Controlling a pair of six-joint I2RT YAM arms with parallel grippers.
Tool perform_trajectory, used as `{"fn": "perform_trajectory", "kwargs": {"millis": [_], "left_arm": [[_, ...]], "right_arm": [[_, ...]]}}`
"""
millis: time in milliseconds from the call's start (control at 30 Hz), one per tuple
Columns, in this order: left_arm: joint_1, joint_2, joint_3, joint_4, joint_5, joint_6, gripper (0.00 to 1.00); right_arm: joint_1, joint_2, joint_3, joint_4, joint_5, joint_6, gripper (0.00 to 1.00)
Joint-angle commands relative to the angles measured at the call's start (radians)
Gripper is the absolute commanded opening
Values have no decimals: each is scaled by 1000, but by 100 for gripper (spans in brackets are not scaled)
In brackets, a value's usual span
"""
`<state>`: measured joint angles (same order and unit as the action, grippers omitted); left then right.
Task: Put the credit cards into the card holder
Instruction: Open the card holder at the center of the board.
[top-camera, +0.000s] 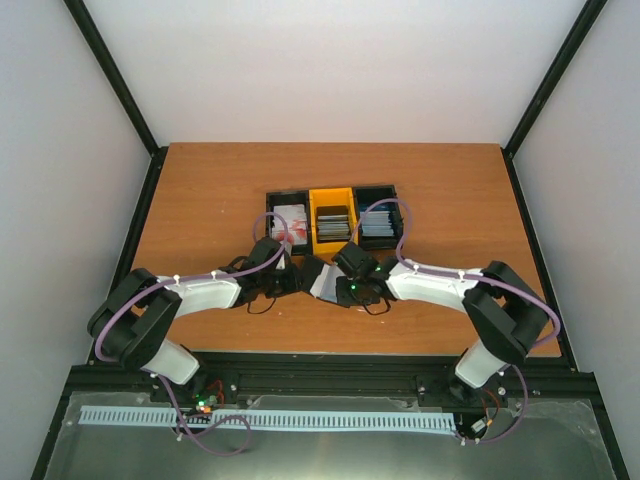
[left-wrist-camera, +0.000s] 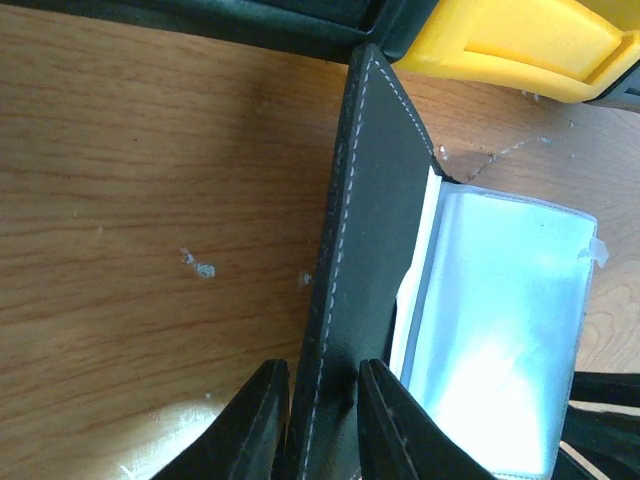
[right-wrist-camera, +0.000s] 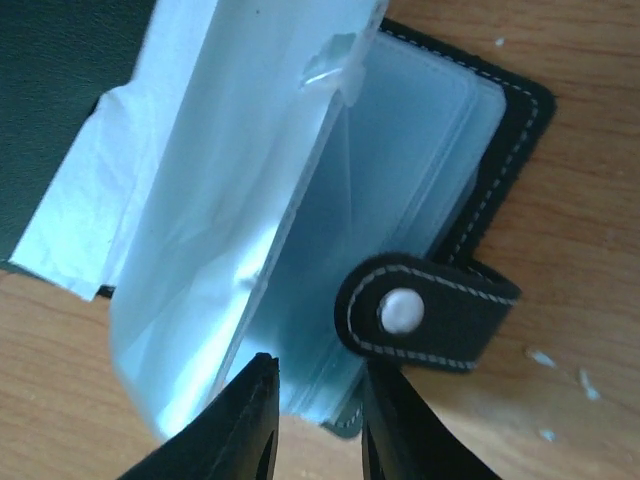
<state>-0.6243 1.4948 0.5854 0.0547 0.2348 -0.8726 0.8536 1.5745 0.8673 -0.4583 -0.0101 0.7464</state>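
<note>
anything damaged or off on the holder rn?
Yes. On the holder, one clear sleeve has a ragged, torn-looking top corner. A creased white insert sticks out past the sleeves beside the cover. White flecks also dot the table.

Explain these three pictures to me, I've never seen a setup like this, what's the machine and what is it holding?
It is two robot arms on a wooden table. One picture looks down from above; the other two come from cameras on each wrist. Three small bins, two black and one yellow, hold credit cards. Between the arms lies an open black card holder. The left gripper pinches its cover; the right gripper straddles its clear sleeves, grip unclear.
</note>
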Motion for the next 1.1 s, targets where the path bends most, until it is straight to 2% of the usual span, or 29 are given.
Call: {"fn": "perform_trajectory", "kwargs": {"millis": [0,267,467,733,867,1067], "left_arm": [[5,3,8,16,13,0,21],[5,-11,-7,20,16,-6,20],[5,-19,-24,28,19,-13,20],[5,-23,-27,33,20,-14,19],[5,-22,-26,35,22,-11,19],[5,-20,-27,38,26,-12,19]], "right_arm": [[5,57,36,62,9,9,25],[5,107,99,49,49,-14,19],[5,120,135,-4,113,-34,24],[5,167,140,45,41,-35,23],[5,174,133,36,57,-24,30],[2,189,122,120,-36,-27,29]]}}
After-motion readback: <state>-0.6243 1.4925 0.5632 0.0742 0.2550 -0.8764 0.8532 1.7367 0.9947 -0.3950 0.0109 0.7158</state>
